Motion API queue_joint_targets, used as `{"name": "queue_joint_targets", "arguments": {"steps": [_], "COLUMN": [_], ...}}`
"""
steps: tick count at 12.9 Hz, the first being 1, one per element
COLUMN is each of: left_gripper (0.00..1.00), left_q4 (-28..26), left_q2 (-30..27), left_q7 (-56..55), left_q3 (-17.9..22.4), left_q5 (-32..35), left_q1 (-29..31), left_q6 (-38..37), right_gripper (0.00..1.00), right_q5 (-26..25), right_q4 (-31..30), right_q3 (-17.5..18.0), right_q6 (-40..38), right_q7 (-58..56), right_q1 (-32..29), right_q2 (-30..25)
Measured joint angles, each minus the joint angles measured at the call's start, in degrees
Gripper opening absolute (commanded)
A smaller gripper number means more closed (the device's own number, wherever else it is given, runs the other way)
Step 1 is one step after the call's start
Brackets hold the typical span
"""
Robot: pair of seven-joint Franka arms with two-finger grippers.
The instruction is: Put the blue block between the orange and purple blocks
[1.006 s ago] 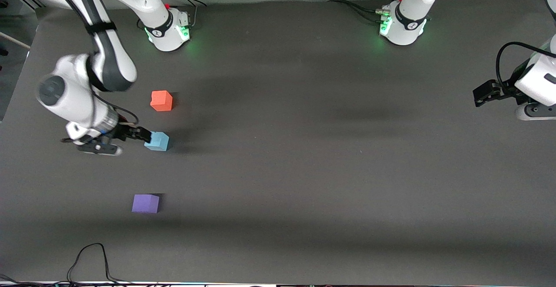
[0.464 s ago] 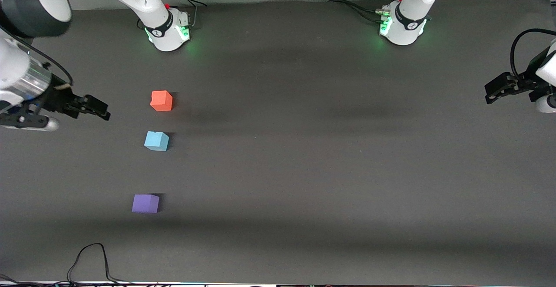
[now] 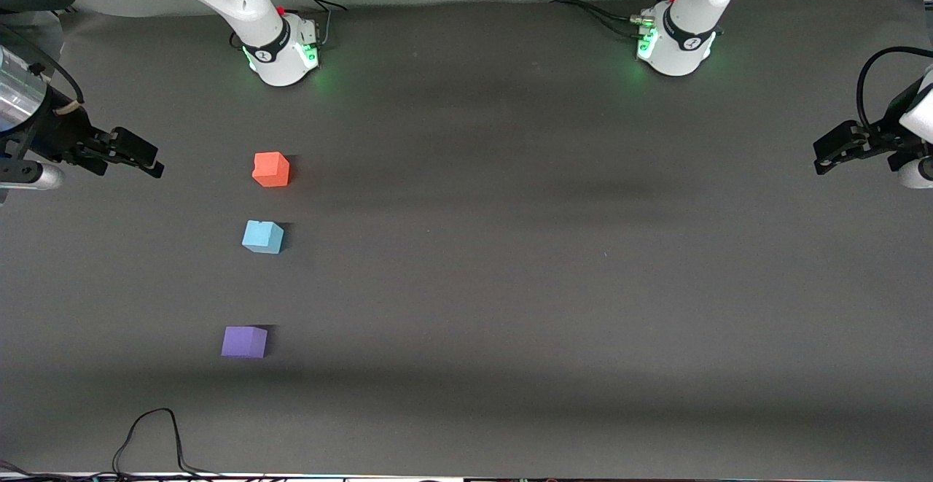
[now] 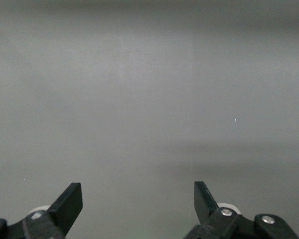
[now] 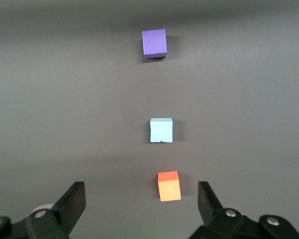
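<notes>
Three small cubes stand in a row on the dark mat toward the right arm's end of the table. The orange block (image 3: 271, 169) (image 5: 169, 186) is farthest from the front camera. The blue block (image 3: 262, 237) (image 5: 161, 130) stands between it and the purple block (image 3: 244, 342) (image 5: 154, 43), which is nearest, and touches neither. My right gripper (image 3: 142, 155) (image 5: 142, 199) hangs open and empty high in the air above the row. My left gripper (image 3: 824, 155) (image 4: 138, 199) waits open and empty over bare mat at the left arm's end.
The two arm bases (image 3: 280, 52) (image 3: 674, 44) stand along the edge of the table farthest from the front camera. A black cable (image 3: 153, 431) loops on the mat near the front edge, nearer to the camera than the purple block.
My right gripper has drawn away from the blue block, rising almost straight up. The blue block stays where it was. My left gripper rose slightly.
</notes>
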Motion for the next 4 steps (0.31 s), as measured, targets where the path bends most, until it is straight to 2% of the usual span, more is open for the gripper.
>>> {"name": "queue_joint_targets", "arguments": {"steps": [4], "left_gripper": [1.0], "left_q4": [0.69], "left_q2": [0.01], "left_q7": [0.02], "left_q3": [0.07], "left_q5": [0.0], "left_q1": [0.0], "left_q6": [-0.08], "right_gripper": [1.0], "right_q5": [0.0], "right_q4": [0.02], "right_q3": [0.11], "right_q6": [-0.12], "right_q7": [0.0], "right_q1": [0.28], "right_q2": [0.0]}}
